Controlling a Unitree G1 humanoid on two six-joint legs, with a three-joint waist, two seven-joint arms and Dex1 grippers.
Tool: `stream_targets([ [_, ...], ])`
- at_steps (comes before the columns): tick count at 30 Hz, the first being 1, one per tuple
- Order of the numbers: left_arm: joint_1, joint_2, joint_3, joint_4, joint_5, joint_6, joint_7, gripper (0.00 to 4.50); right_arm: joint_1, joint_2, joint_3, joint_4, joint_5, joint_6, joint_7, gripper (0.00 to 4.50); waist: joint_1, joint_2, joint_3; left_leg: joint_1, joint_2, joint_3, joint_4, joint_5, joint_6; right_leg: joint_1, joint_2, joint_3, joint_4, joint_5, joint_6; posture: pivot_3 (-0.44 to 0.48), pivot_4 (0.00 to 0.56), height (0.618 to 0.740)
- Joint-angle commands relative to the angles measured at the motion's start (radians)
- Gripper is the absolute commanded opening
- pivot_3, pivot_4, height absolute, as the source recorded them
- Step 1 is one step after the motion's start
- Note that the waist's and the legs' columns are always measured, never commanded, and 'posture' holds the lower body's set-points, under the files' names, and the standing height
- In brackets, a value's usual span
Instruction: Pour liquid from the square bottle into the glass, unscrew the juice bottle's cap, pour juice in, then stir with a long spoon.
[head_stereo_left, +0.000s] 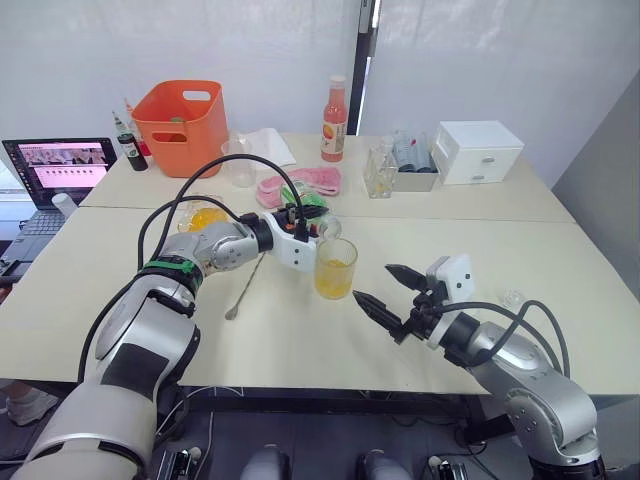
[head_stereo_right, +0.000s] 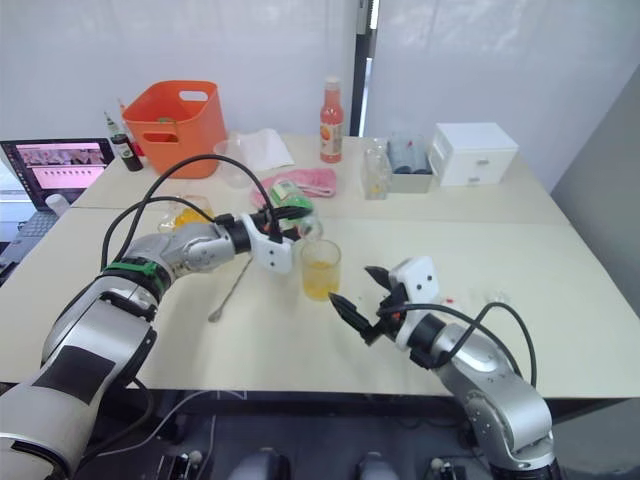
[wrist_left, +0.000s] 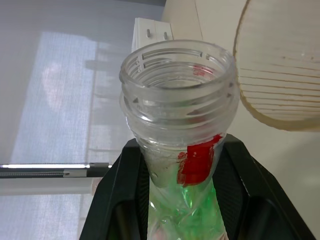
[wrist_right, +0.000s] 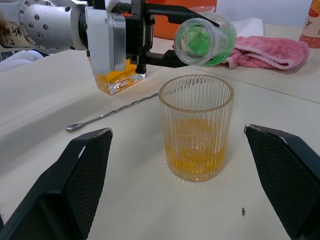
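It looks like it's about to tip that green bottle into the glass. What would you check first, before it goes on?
1. Cap off the juice bottle: ok, the threaded neck is open.
2. Left gripper has the bottle firmly: ok, its fingers are shut around it.
3. Bottle mouth over the glass: ok, it lies tilted just above the rim.
4. Glass upright with room: ok, yellow-orange liquid fills only the lower part.
5. Right gripper out of the way: ok, open, short of the glass.
6. Long spoon ready for stirring: ok, lying flat on the table.
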Motion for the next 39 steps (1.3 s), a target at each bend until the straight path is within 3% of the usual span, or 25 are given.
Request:
stream_targets([
  [1, -0.055, 0.014, -0.007, -0.009, 0.015, -0.001, 0.078, 1.4, -0.01, 0.006, -0.011, -0.05, 0.016, -0.009, -0.004, 4.47, 0.0, 0.0, 0.0, 0.0, 0.0, 0.0, 0.0, 0.0, 0.0, 0.0, 0.0, 0.0, 0.0, 0.0, 0.0, 0.0, 0.15, 0.715],
  [17, -0.087, 0.026, -0.111, -0.008, 0.145, 0.035, 0.291, 1.4, -0.014, 0.02, -0.015, -0.061, 0.037, 0.008, -0.024, 4.47, 0.0, 0.0, 0.0, 0.0, 0.0, 0.0, 0.0, 0.0, 0.0, 0.0, 0.0, 0.0, 0.0, 0.0, 0.0, 0.0, 0.15, 0.715],
  [39, -0.115, 0.019, -0.167, 0.005, 0.184, 0.05, 0.37, 1.4, -0.021, 0.022, -0.01, -0.058, 0.06, 0.016, -0.05, 4.47, 0.0, 0.0, 0.0, 0.0, 0.0, 0.0, 0.0, 0.0, 0.0, 0.0, 0.0, 0.0, 0.001, 0.0, 0.0, 0.0, 0.15, 0.715],
])
